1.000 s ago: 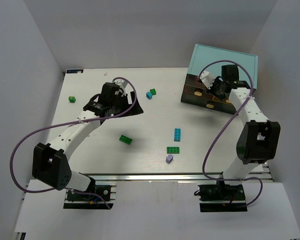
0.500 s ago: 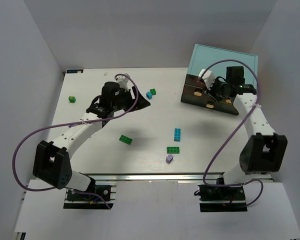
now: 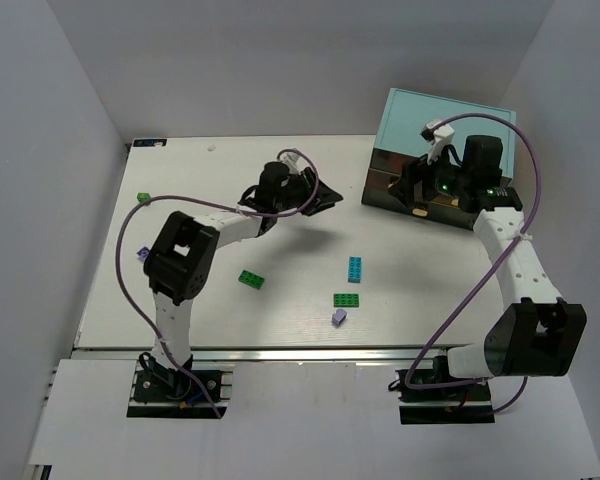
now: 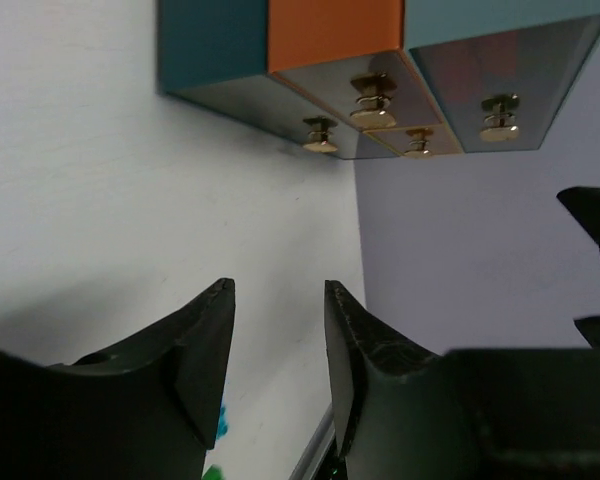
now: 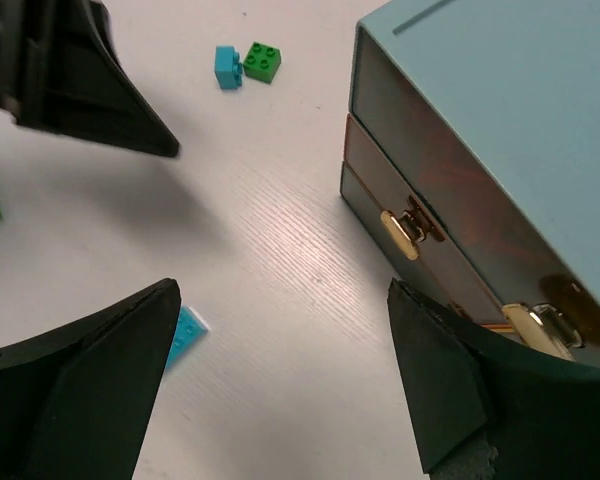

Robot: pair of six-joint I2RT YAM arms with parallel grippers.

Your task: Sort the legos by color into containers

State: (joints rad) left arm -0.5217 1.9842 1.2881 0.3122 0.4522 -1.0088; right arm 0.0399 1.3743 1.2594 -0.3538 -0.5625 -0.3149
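Evidently a pick is pending: both pairs of jaws hang parted, empty. The bricks (image 3: 354, 268) lie scattered mid-way across the worktop (image 3: 230, 320); the cabinet (image 3: 450, 115) sits at its far right corner. Next, I judge: move the left gripper to the cabinet's drawers.

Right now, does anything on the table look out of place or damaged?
Nothing looks damaged or spilled. The teal cabinet sits slightly askew to the edges of the table, and in the right wrist view its lower drawers seem to stick out a little. The legos lie loose, scattered.
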